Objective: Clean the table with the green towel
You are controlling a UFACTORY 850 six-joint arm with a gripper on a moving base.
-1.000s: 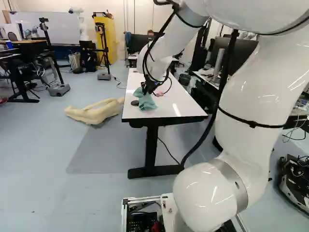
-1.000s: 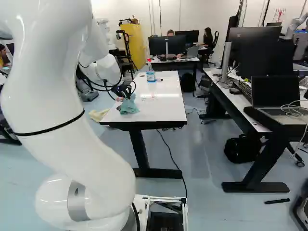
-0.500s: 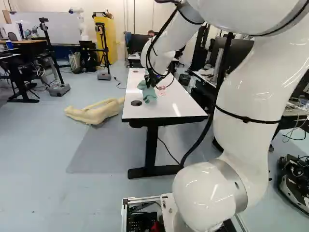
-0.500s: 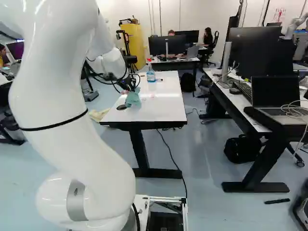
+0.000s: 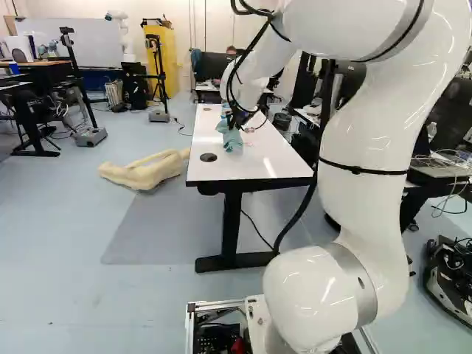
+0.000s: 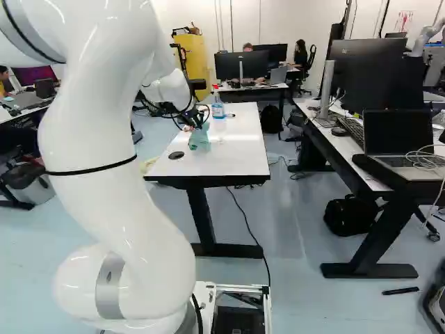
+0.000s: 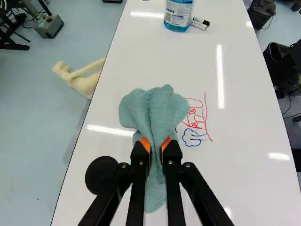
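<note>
The green towel [image 5: 231, 140] is just above the middle of the left base view, over the white bench [image 6: 236, 160]. The hand [image 6: 197, 118] is pinching it. In the wrist view, its two black fingers squeeze the towel from both sides with their orange pads [image 7: 145, 144]. Part of the towel puffs out ahead of the fingers, and the rest hangs down between them. I cannot tell if the towel touches the bench. Right beside the towel, there is a drawing [image 7: 197, 113] on the bench, with red lines and a curly blue shape. A round black cap [image 5: 208, 157] sits in the bench near its left edge, just beside the towel in that base view. Farther along, a spray bottle [image 6: 218, 109] with blue stuff inside and a red top stands above the middle of the right base view. A white marker [image 7: 198, 24] lies just beside the bottle. On the floor left of the bench is a cream dummy [image 5: 147, 172], at the middle left of the left base view. The big white arm [image 5: 361, 140] fills the right side there. At the right of the right base view, an open laptop [image 6: 398, 133] sits on a desk [image 6: 351, 145].
</note>
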